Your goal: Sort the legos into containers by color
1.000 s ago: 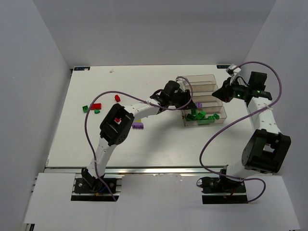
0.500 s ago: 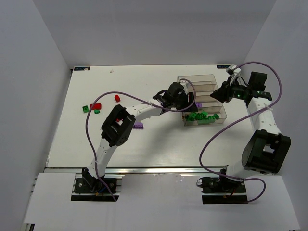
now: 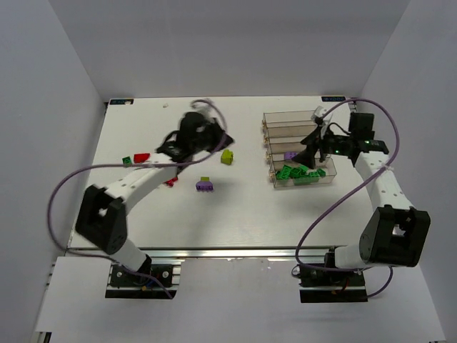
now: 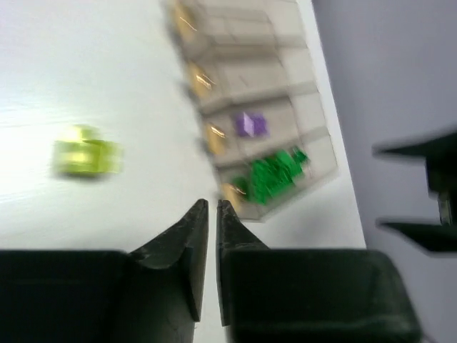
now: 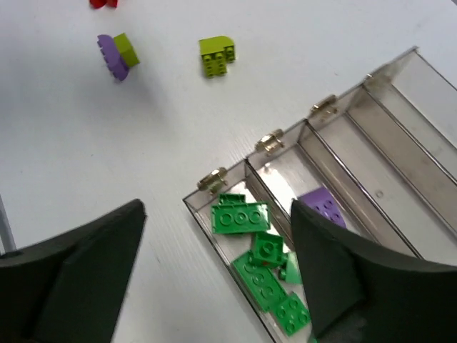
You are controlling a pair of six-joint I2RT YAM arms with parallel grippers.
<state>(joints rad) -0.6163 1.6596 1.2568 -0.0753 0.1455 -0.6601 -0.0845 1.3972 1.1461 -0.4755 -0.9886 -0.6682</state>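
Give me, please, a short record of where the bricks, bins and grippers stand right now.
bins: four in a row, right side of the table
nearest bin: green bricks
second bin: one purple brick
far two bins: nothing visible inside
loose, mid-table: yellow-green brick; purple and yellow-green pair
loose, left side: red bricks; two green bricks
left gripper: shut, holding nothing, over the table
right gripper: open, holding nothing, over the bins' near end

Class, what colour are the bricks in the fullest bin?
Green bricks; the right wrist view shows them best.
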